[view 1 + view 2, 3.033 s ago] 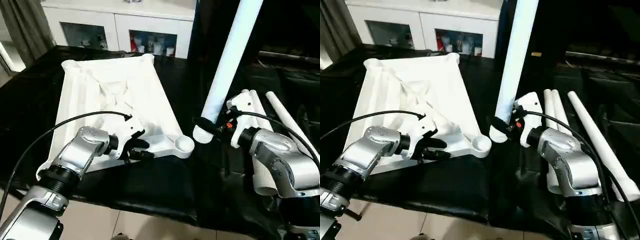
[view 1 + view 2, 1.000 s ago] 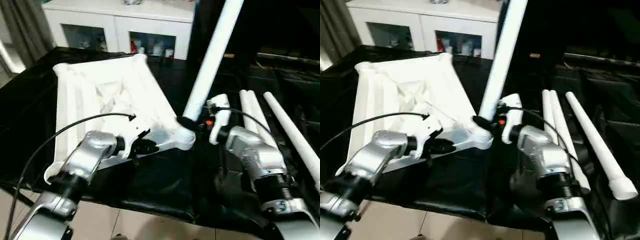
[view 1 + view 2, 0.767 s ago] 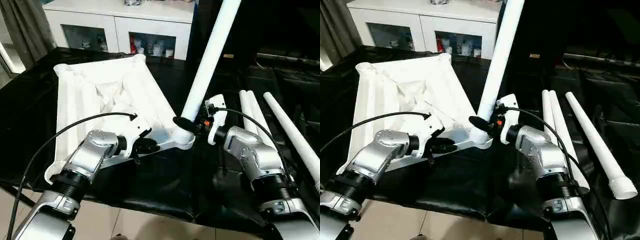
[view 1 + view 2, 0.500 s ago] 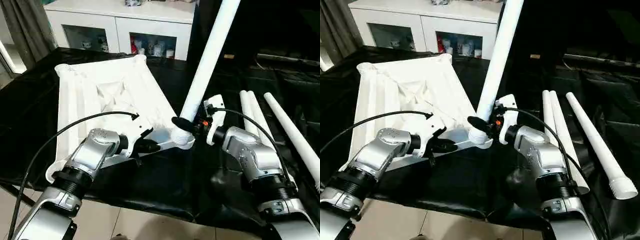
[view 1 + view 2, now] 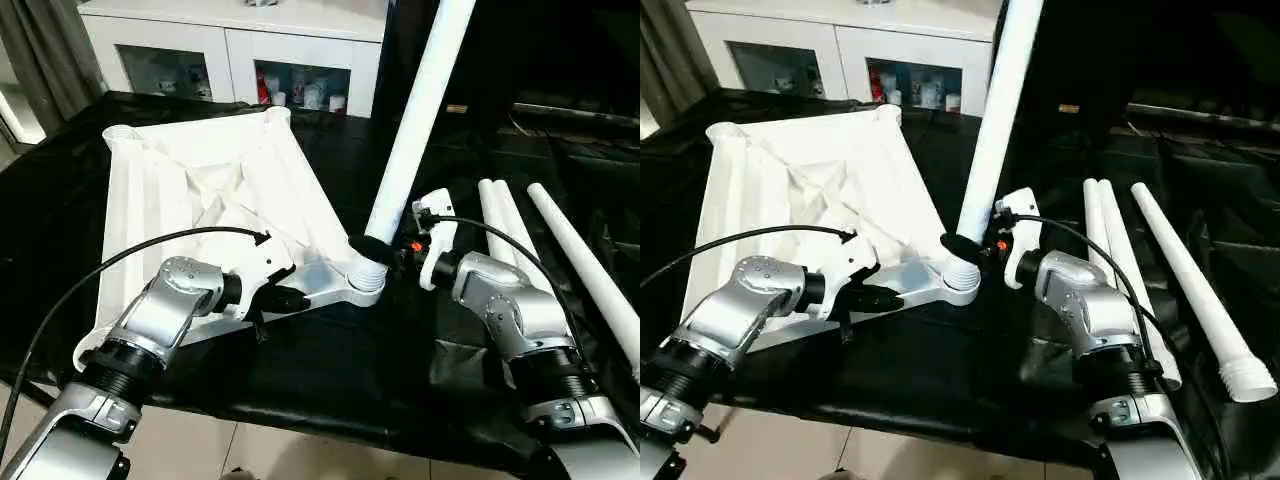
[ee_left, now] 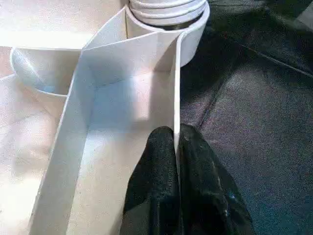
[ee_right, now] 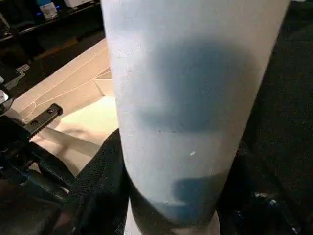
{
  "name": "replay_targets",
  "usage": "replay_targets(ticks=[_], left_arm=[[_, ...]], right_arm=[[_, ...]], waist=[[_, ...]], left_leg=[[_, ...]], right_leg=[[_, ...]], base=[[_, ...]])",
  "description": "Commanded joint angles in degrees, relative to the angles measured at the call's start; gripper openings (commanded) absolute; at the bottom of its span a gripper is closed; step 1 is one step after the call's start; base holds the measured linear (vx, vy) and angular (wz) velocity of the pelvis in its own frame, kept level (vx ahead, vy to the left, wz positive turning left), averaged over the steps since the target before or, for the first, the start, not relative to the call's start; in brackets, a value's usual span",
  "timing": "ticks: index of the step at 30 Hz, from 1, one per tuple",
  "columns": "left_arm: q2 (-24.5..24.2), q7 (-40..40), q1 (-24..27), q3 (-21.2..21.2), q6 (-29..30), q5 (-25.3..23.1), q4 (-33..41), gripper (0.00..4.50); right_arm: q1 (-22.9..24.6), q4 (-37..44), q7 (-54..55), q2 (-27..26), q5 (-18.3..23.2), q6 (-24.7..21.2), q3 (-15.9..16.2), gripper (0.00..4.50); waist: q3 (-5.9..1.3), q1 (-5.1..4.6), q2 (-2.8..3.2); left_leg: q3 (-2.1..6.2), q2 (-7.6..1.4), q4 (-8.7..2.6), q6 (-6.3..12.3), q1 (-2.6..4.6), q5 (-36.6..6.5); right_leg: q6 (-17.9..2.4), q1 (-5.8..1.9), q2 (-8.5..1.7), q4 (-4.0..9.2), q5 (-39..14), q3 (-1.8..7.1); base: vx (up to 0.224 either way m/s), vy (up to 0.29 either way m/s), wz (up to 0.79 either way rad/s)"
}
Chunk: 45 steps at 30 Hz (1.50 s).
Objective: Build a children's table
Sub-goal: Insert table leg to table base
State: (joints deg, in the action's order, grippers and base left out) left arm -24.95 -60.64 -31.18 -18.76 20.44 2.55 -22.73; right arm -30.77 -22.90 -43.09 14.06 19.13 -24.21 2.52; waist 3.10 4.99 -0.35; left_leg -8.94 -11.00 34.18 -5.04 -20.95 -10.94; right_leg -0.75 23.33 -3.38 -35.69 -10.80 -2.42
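Observation:
The white tabletop [image 5: 200, 190] lies upside down on the black-draped table, ribs facing up. My left gripper [image 5: 287, 298] is at its near edge, and the left wrist view shows the black fingers [image 6: 159, 166] pinched on the thin rim wall [image 6: 177, 88]. A long white leg [image 5: 418, 110] stands almost upright, its ribbed lower end in the near right corner socket [image 5: 364, 283]. My right gripper [image 5: 374, 250] is shut around the leg just above the socket. In the right wrist view the dark fingers [image 7: 105, 171] hug the tube [image 7: 186, 88].
Three more white legs [image 5: 1110, 250] [image 5: 1188, 275] lie side by side on the black cloth to the right of my right arm. A white cabinet [image 5: 240, 45] with glass doors stands behind the table. The table's front edge runs just below my forearms.
The leg has come from beside the corner socket to stand in it. My left fingers have closed on the tabletop's rim. The camera has shifted a little.

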Motion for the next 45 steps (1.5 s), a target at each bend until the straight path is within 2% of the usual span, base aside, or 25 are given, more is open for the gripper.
replay_targets(ticks=[1, 6, 13, 15, 16, 22, 25, 26, 27, 28, 29, 30, 31, 34, 36, 37, 39, 40, 41, 45], left_arm=[[-0.58, -0.47, 1.16, -0.21, 0.87, -0.30, 0.09, 0.00], [-0.65, -0.77, 1.36, -0.15, 0.93, -0.01, 0.88, 0.00], [-0.47, 0.11, 1.45, 0.45, 0.49, 0.04, 0.82, 0.00], [0.03, 0.93, 1.12, 1.08, 0.34, 0.24, 0.35, 0.00], [0.49, 1.77, 0.67, 1.64, 0.35, 0.35, -0.22, 0.00], [1.19, 3.25, -0.48, 2.28, -0.59, 0.07, -2.09, 0.00], [1.26, 3.29, -0.62, 2.36, -0.70, 0.11, -2.35, 0.00], [1.32, 3.33, -0.75, 2.37, -0.89, 0.07, -2.63, 0.00], [1.32, 3.33, -0.76, 2.37, -0.90, 0.06, -2.65, 0.00], [1.38, 3.39, -0.88, 2.36, -1.09, 0.01, -2.93, 0.00], [1.46, 3.43, -1.06, 2.36, -1.32, -0.02, -3.27, 0.00], [1.46, 3.43, -1.06, 2.36, -1.32, -0.02, -3.27, 0.00], [1.60, 3.59, -1.20, 2.46, -1.44, -0.02, -3.54, 0.00], [1.93, 4.03, -1.68, 2.62, -1.83, -0.15, -4.37, 0.00], [2.17, 4.32, -2.03, 2.64, -2.36, -0.37, -5.20, 0.00], [2.28, 4.40, -2.14, 2.64, -2.63, -0.47, -5.57, 0.00], [2.29, 4.29, -2.16, 2.57, -2.76, -0.52, -5.72, 0.00], [2.27, 4.27, -2.16, 2.57, -2.82, -0.52, -5.76, 0.00], [2.23, 4.25, -2.13, 2.55, -2.90, -0.56, -5.76, 0.00], [1.89, 3.91, -1.90, 2.22, -3.10, -0.91, -5.48, 0.00]], right_arm=[[-0.04, -1.33, 0.21, 0.07, -1.42, 0.14, 0.44, 1.91], [-1.50, -4.15, 0.15, -0.77, -2.48, 1.07, 1.57, 1.91], [-1.78, -6.74, 1.16, -1.17, -2.43, 1.92, 0.43, 1.90], [-0.29, -6.94, 1.07, -1.51, -1.44, 2.22, -0.80, 1.90], [0.96, -6.97, 1.01, -1.67, -1.06, 2.66, -1.37, 1.90], [5.06, -6.81, 1.32, -2.69, 0.74, 4.89, -3.83, 1.89], [6.58, -6.03, 1.93, -3.06, 1.35, 5.55, -4.78, 1.89], [7.88, -5.23, 2.32, -3.33, 1.66, 6.16, -5.29, 1.89], [7.94, -5.19, 2.33, -3.35, 1.67, 6.19, -5.31, 1.89], [8.93, -4.57, 2.52, -3.61, 1.95, 6.73, -5.71, 1.89], [10.08, -3.87, 2.76, -3.87, 1.98, 7.52, -5.90, 1.89], [10.08, -3.87, 2.76, -3.87, 1.98, 7.52, -5.90, 1.89], [10.91, -3.24, 2.91, -4.01, 1.65, 8.51, -5.79, 1.89], [13.20, -1.59, 3.63, -4.48, 0.37, 11.89, -5.26, 1.89], [14.50, -0.68, 4.34, -4.69, -0.97, 14.33, -4.45, 1.89], [15.18, -0.03, 4.77, -4.77, -1.81, 15.34, -3.91, 1.89], [15.75, 0.90, 5.24, -4.70, -2.63, 15.66, -3.10, 1.89], [15.70, 1.03, 5.34, -4.29, -3.57, 15.67, -2.19, 1.89], [15.53, 1.14, 5.37, -3.68, -4.92, 15.57, -0.89, 1.89], [13.83, 0.82, 4.19, -1.79, -8.47, 14.54, 3.09, 1.89]], waist=[[-3.55, 0.39, 0.00], [-3.57, 0.25, 0.18], [-3.59, 0.19, 0.28], [-3.59, 0.17, 0.25], [-3.58, 0.33, 0.58], [-3.48, 0.50, 0.57], [-3.58, 0.54, 0.95], [-3.59, 0.58, 1.40], [-3.59, 0.47, 1.14], [-3.51, 0.45, 1.31], [-3.50, 0.45, 1.72], [-3.46, 0.45, 1.55], [-3.47, 0.39, 1.34], [-3.55, 0.56, 1.81], [-3.39, 0.43, 1.39], [-3.36, 0.44, 1.48], [-3.16, 0.40, 1.52], [-3.13, 0.39, 1.35], [-3.12, 0.32, 1.43], [-3.10, 0.27, 1.37]], left_leg=[[-0.08, -1.59, -4.38, 0.30, 0.24, -9.48], [0.00, -1.60, -4.42, -0.17, 0.23, -10.00], [-0.02, -1.59, -4.40, -0.12, 0.22, -9.51], [-0.06, -1.59, -4.39, -0.09, 0.23, -9.73], [-0.15, -1.65, -4.31, -0.08, 0.41, -10.22], [0.08, -1.72, -4.67, -0.37, 0.48, -12.62], [0.09, -1.72, -4.64, -0.41, 0.47, -12.33], [0.22, -1.70, -4.67, -0.39, 0.37, -12.07], [0.13, -1.73, -4.69, -0.35, 0.48, -12.45], [0.12, -1.66, -4.74, -0.41, 0.45, -13.22], [0.24, -1.64, -4.79, -0.57, 0.48, -14.06], [0.14, -1.65, -4.81, -0.49, 0.56, -14.50], [0.24, -1.65, -4.86, -0.52, 0.48, -14.60], [0.16, -1.66, -4.80, -0.38, 0.70, -14.46], [0.17, -1.67, -5.05, -0.27, 0.60, -14.37], [0.15, -1.63, -5.03, -0.31, 0.68, -15.04], [0.27, -1.64, -5.28, -0.41, 0.67, -16.32], [0.30, -1.61, -5.34, -0.43, 0.64, -16.50], [0.38, -1.61, -5.40, -0.54, 0.64, -16.74], [0.41, -1.67, -5.45, -0.50, 0.76, -17.15]], right_leg=[[-11.87, -3.21, -4.33, 4.27, -10.61, 2.34], [-11.50, -3.16, -4.37, 4.34, -11.75, 2.38], [-12.17, -3.20, -4.20, 4.16, -9.56, 2.35], [-12.23, -3.23, -4.21, 4.20, -9.48, 2.37], [-12.22, -3.07, -4.24, 4.34, -9.50, 2.43], [-11.79, -3.09, -4.31, 4.64, -12.72, 2.34], [-11.67, -3.12, -4.30, 4.67, -11.59, 2.39], [-11.90, -3.15, -4.28, 4.49, -10.75, 2.36], [-12.03, -3.06, -4.17, 4.62, -10.47, 2.30], [-11.92, -3.05, -4.15, 4.76, -11.29, 2.30], [-11.87, -3.10, -4.24, 4.79, -12.56, 2.30], [-11.62, -3.00, -4.19, 5.06, -13.21, 2.30], [-11.36, -3.17, -4.25, 4.98, -13.96, 2.32], [-11.00, -2.94, -4.35, 5.23, -14.58, 2.40], [-10.91, -3.04, -4.14, 5.27, -13.91, 2.32], [-10.77, -2.95, -4.21, 5.36, -15.01, 2.32], [-9.76, -2.93, -4.24, 5.66, -18.37, 2.32], [-9.42, -2.97, -4.27, 5.76, -19.29, 2.32], [-9.12, -2.93, -4.28, 5.80, -20.23, 2.31], [-8.57, -2.78, -4.39, 5.94, -21.48, 2.43]], base=[[0.000, 0.000, 0.00], [0.000, 0.000, 0.00], [0.000, 0.000, 0.00], [0.000, 0.000, 0.00], [0.000, 0.000, 0.00], [0.000, 0.000, 0.00], [0.000, 0.000, 0.00], [0.000, 0.000, 0.00], [0.000, 0.000, 0.00], [0.000, 0.000, 0.00], [0.000, 0.000, 0.00], [0.000, 0.000, 0.00], [0.000, 0.000, 0.00], [0.000, 0.000, 0.00], [0.000, 0.000, 0.00], [0.000, 0.000, 0.00], [0.000, 0.000, 0.00], [0.000, 0.000, 0.00], [0.000, 0.000, 0.00], [0.000, 0.000, 0.00]])
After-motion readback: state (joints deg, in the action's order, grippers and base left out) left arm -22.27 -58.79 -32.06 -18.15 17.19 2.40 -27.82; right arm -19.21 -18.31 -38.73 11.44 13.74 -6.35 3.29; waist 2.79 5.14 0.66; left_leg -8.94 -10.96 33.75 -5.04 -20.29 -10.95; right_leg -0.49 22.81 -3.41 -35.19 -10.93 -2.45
